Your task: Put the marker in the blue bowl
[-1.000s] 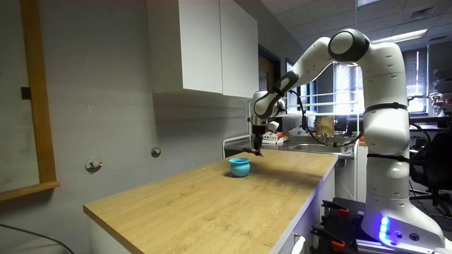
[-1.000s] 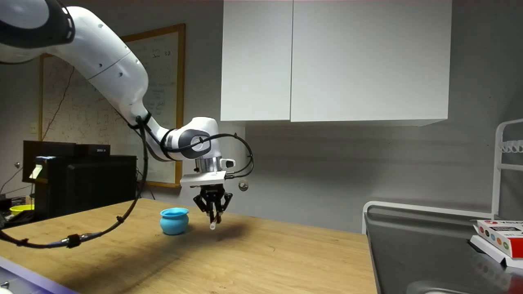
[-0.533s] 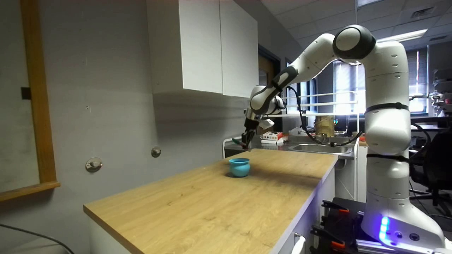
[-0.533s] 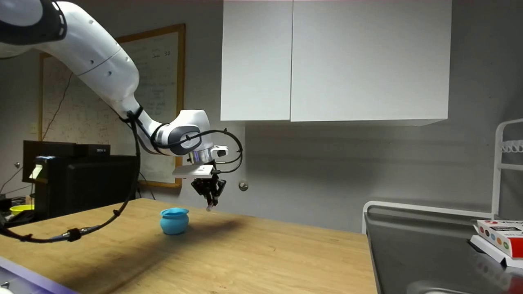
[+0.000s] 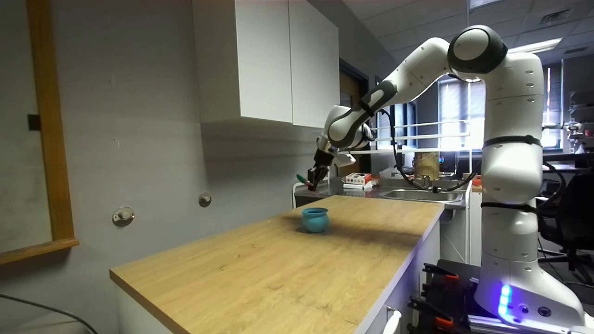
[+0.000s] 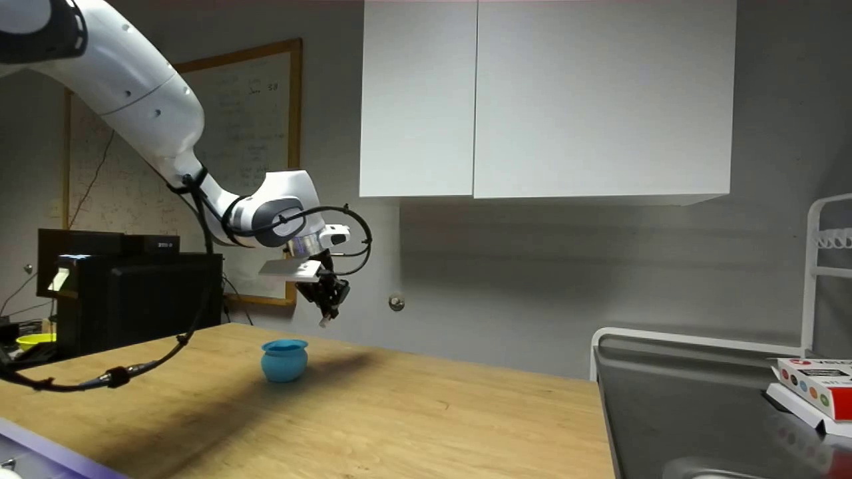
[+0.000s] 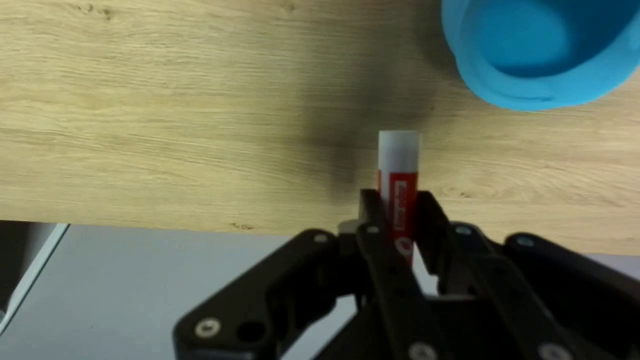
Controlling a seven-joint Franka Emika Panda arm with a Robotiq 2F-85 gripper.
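Note:
My gripper is shut on the marker, which has a white end and a red label with white print in the wrist view. In an exterior view its green end sticks out up and to the left of my gripper. The blue bowl stands upright on the wooden countertop. It also shows in an exterior view, below and left of my tilted gripper. In the wrist view the bowl is at the upper right, apart from the marker. The marker is held above countertop height.
The wooden countertop runs along a grey wall. White cabinets hang above it. A red and white box lies on the dark sink counter beside a white rack. A black cable hangs from the arm.
My gripper has risen and moved left in both exterior views, tilting as it went, with the marker held in it. The bowl has stayed in place.

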